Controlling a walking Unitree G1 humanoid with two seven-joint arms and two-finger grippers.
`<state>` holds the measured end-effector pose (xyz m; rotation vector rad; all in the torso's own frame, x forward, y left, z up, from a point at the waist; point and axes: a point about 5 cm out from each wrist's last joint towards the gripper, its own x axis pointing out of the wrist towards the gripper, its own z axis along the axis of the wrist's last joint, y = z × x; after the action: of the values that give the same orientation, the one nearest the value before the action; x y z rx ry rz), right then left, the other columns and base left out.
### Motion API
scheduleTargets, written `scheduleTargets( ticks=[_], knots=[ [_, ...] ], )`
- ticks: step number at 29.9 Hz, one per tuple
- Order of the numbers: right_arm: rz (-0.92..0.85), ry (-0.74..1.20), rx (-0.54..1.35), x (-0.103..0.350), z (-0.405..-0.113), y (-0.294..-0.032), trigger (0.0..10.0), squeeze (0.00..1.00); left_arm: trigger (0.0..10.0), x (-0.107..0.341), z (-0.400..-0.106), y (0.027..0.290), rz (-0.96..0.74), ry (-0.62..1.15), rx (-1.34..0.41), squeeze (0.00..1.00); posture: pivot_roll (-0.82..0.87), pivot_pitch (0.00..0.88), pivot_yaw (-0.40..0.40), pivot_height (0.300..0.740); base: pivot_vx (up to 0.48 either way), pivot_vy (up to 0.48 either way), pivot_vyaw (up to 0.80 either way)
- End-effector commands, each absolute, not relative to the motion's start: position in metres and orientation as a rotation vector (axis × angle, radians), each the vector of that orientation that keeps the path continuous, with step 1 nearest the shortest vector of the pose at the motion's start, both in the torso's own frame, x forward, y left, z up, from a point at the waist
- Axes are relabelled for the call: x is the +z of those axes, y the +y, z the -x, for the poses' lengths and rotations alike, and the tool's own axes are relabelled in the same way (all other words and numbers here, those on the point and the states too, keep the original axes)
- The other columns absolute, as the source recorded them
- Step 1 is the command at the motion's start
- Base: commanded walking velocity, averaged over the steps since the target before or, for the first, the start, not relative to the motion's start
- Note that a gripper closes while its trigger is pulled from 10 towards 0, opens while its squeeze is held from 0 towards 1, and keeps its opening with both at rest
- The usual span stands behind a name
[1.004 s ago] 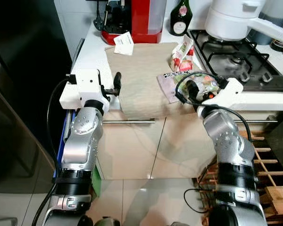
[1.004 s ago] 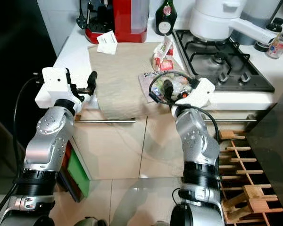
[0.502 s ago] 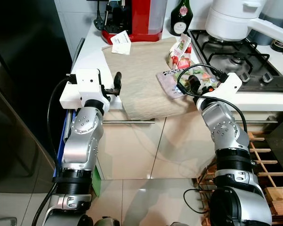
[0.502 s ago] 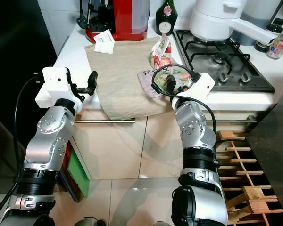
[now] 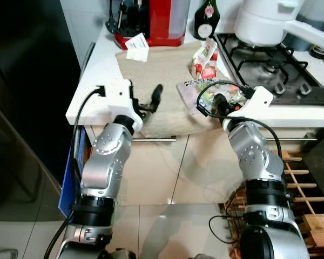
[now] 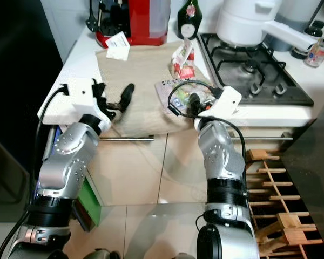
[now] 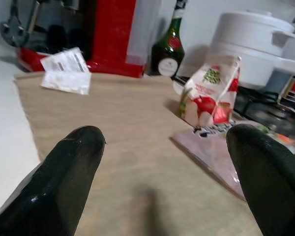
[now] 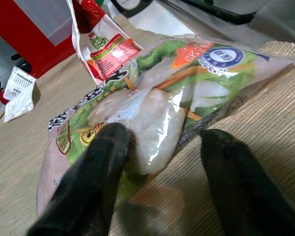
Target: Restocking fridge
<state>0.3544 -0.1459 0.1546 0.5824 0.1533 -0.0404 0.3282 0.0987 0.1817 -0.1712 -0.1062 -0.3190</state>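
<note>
The right gripper (image 8: 160, 184) sits low over the beige cloth (image 5: 167, 70) on the counter, its two black fingers spread apart and set on either side of the near edge of a printed bag of what looks like pale raw meat. One finger (image 8: 96, 167) touches the plastic; the other lies just beside it on the cloth. The jaws have not closed, so nothing is gripped. Just beyond that bag, toward the far side of the counter, stands a smaller red-and-white pouch (image 5: 206, 59), upright and leaning a little.

The left gripper (image 7: 164, 172) is also spread wide and empty, hovering over the bare left part of the cloth, with its fingers aimed across toward the two packets. A paper receipt (image 5: 136, 45) lies at the far left corner of the cloth, in front of a red appliance (image 5: 161, 21), with a dark green bottle (image 5: 206, 19) to the right of it. A gas hob (image 5: 270, 67) carrying a white pot (image 5: 262, 21) fills the right side of the counter.

Restocking looks barely begun: both food packets are on the counter and neither is held. The dark tall surface (image 5: 21, 108) at the far left may be the fridge, but I cannot tell. Grasping, carrying and putting away all remain.
</note>
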Motion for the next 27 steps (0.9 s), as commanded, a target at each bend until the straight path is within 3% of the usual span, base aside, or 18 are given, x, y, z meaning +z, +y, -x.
scheduleTargets(
  ticks=[1,12,22,26,27],
  knots=[
    [-0.587,0.202,-0.029,0.146,-0.351,-0.14,0.0,0.04,10.0,0.182,-0.327,0.099,0.17,-0.102,-0.328,0.0,-0.11,0.034,-0.017,0.736,0.0,0.0,0.0],
    [-0.631,0.02,0.056,0.196,-0.35,-0.133,0.0,0.05,10.0,0.182,-0.328,0.098,0.17,-0.094,-0.348,0.0,-0.12,0.03,-0.016,0.736,0.0,0.0,0.0],
    [-0.602,0.015,0.046,0.194,-0.35,-0.137,0.0,0.07,10.0,0.181,-0.328,0.098,0.167,-0.09,-0.349,0.0,-0.11,0.029,-0.016,0.736,0.0,0.0,0.0],
    [-0.502,0.106,0.003,0.178,-0.351,-0.139,0.0,0.0,10.0,0.181,-0.328,0.099,0.165,-0.09,-0.35,0.0,-0.11,0.026,-0.015,0.736,0.0,0.0,0.0],
    [-0.481,0.101,-0.005,0.178,-0.35,-0.14,2.8,0.0,10.0,0.181,-0.328,0.099,0.165,-0.09,-0.35,0.0,-0.11,0.026,-0.015,0.736,0.0,0.0,0.0]
  ],
)
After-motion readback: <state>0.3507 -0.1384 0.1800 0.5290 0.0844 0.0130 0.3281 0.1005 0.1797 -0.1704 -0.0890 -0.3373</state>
